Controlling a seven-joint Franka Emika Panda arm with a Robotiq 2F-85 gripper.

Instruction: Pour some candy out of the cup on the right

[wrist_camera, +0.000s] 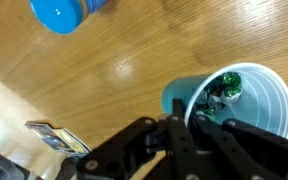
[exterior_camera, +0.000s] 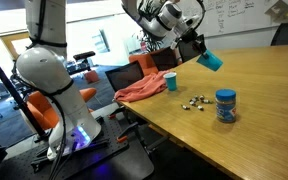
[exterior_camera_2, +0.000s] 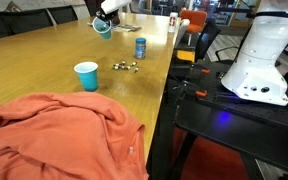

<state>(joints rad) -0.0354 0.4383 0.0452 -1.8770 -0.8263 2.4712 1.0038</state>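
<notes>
My gripper [exterior_camera: 198, 48] is shut on the light-blue cup [exterior_camera: 213, 61] and holds it tilted in the air above the wooden table, beyond the blue jar. The held cup also shows in an exterior view [exterior_camera_2: 103, 28]. In the wrist view my fingers [wrist_camera: 189, 128] pinch the cup's rim [wrist_camera: 246, 112], one finger inside and one outside. A few dark and pale candy pieces [wrist_camera: 225, 90] lie inside the cup. A small pile of candy [exterior_camera: 194, 102] lies on the table between the jar and the teal cup, and shows in both exterior views [exterior_camera_2: 125, 67].
A squat blue lidded jar [exterior_camera: 225, 105] [exterior_camera_2: 140, 46] [wrist_camera: 62, 12] stands near the candy. A teal cup [exterior_camera: 171, 81] [exterior_camera_2: 86, 75] stands upright beside an orange-red cloth [exterior_camera: 139, 91] [exterior_camera_2: 59, 135] at the table's edge. Chairs and a white machine stand beyond the edge.
</notes>
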